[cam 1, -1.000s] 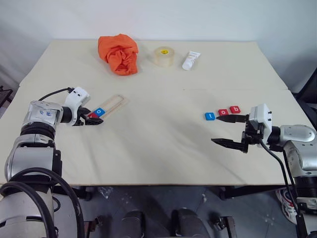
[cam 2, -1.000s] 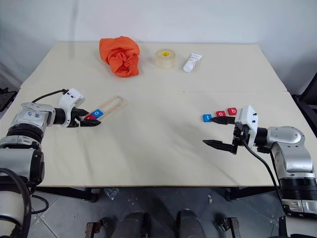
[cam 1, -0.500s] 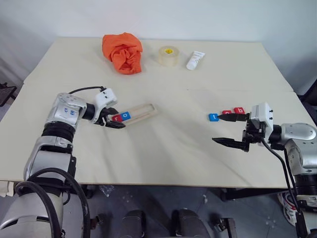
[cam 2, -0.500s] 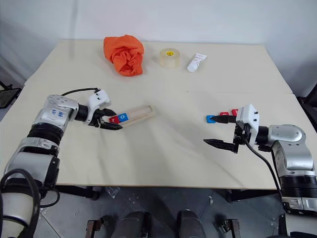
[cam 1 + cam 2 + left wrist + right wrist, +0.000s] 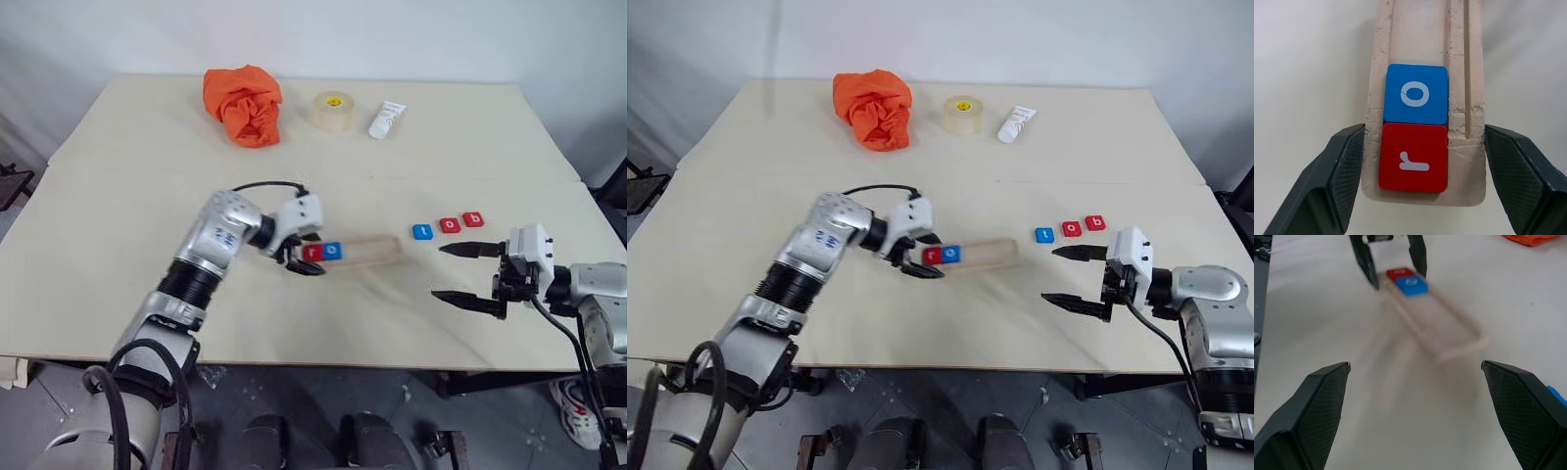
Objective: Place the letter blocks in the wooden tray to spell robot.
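The wooden tray (image 5: 374,252) lies near the table's middle, blurred. A red "r" block (image 5: 1413,157) sits at its left end with a blue "o" block (image 5: 1416,94) beside it. My left gripper (image 5: 301,257) is shut on that end of the tray, one finger against each long side. A blue "t" block (image 5: 422,232), a red "o" block (image 5: 450,225) and a red "b" block (image 5: 473,219) lie in a row on the table to the right. My right gripper (image 5: 437,271) hovers open in front of them, holding nothing and facing the tray (image 5: 1449,333).
At the table's far side are a crumpled orange cloth (image 5: 244,103), a roll of clear tape (image 5: 334,111) and a white tube (image 5: 387,119). The table's front edge (image 5: 323,364) passes beneath both arms.
My left gripper has moved the tray, with the "r" and "o" blocks in it, from the left side rightward to the middle. The right gripper drew back slightly, staying open.
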`<move>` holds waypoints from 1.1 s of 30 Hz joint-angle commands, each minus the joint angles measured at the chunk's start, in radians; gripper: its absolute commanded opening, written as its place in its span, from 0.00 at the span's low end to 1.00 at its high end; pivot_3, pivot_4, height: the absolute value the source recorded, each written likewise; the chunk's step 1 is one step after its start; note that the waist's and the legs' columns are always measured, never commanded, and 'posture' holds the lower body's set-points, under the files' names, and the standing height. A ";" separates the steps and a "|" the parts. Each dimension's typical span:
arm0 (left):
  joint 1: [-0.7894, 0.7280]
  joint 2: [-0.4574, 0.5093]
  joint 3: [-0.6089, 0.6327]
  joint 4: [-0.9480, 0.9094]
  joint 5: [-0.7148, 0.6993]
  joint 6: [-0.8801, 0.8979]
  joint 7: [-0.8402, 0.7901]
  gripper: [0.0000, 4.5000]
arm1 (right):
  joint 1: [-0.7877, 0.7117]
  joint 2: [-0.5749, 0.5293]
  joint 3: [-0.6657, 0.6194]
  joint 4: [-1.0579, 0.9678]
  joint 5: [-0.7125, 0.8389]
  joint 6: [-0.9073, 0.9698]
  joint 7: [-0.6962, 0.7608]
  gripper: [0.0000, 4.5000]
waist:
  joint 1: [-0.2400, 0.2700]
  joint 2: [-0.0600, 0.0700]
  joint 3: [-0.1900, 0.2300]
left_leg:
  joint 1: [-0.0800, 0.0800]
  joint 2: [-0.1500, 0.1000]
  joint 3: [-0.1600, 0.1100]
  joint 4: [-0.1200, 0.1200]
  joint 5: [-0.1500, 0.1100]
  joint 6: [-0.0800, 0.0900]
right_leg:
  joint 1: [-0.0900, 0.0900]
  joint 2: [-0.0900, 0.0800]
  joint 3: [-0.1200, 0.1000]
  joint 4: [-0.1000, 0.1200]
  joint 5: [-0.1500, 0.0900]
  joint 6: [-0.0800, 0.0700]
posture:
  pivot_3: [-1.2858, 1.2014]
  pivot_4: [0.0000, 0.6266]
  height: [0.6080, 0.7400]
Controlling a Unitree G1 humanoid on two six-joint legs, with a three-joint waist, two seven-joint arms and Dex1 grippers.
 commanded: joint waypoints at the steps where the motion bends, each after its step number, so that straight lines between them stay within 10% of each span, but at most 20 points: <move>1: 0.020 -0.030 -0.050 -0.107 0.015 0.051 0.034 0.76 | 0.036 -0.030 -0.067 -0.047 0.026 -0.007 -0.021 1.00 | -0.001 0.000 0.000 | 0.000 0.000 0.000 0.000 0.000 0.000 | 0.000 0.000 0.000 0.000 0.000 0.000 | 0.52 0.24 1.00; 25: 0.146 0.079 -0.159 -0.423 0.002 0.256 0.054 0.76 | 0.107 -0.038 -0.109 -0.109 0.040 0.011 -0.069 1.00 | 0.001 0.000 0.000 | 0.002 0.000 0.000 0.000 0.002 0.000 | 0.001 0.000 0.003 -0.002 0.000 0.000 | 0.52 0.24 1.00; 27: 0.148 0.072 -0.147 -0.423 -0.005 0.253 0.074 0.97 | 0.099 -0.036 -0.104 -0.104 0.037 0.011 -0.069 1.00 | 0.001 0.000 0.000 | 0.002 0.000 0.000 0.000 0.002 0.000 | 0.002 0.000 0.003 -0.002 0.000 0.000 | 0.52 0.24 1.00; 33: 0.159 0.093 -0.081 -0.464 -0.056 0.238 0.104 1.00 | 0.081 -0.040 -0.102 -0.093 0.035 0.013 -0.063 1.00 | 0.001 0.000 0.000 | 0.002 0.000 0.000 0.000 0.002 0.000 | 0.002 0.000 0.003 -0.002 0.000 0.000 | 0.52 0.24 1.00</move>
